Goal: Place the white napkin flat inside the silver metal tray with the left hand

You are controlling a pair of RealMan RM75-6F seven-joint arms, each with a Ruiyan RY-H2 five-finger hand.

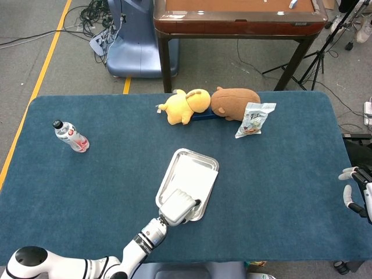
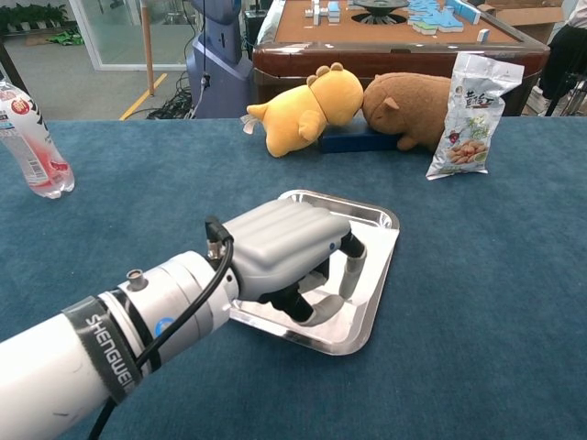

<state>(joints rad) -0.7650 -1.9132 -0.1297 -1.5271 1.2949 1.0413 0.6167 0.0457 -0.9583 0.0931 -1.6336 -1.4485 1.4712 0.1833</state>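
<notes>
The silver metal tray (image 1: 174,165) (image 2: 381,225) lies on the blue table, slightly askew. The white napkin (image 1: 196,174) lies inside it, one corner reaching over the tray's right rim. My left hand (image 1: 177,206) (image 2: 280,243) hangs over the tray's near end with its fingers (image 2: 352,266) curled down into the tray and its thumb apart from them. Nothing shows pinched between them, and the hand's back hides the napkin's near part. My right hand (image 1: 353,189) is off the table's right edge with its fingers spread and holding nothing.
A yellow plush (image 1: 185,104), a brown plush (image 1: 233,102) and a snack bag (image 1: 254,119) stand at the table's far side. A water bottle (image 1: 71,135) lies at the far left. A wooden table (image 1: 238,17) stands behind.
</notes>
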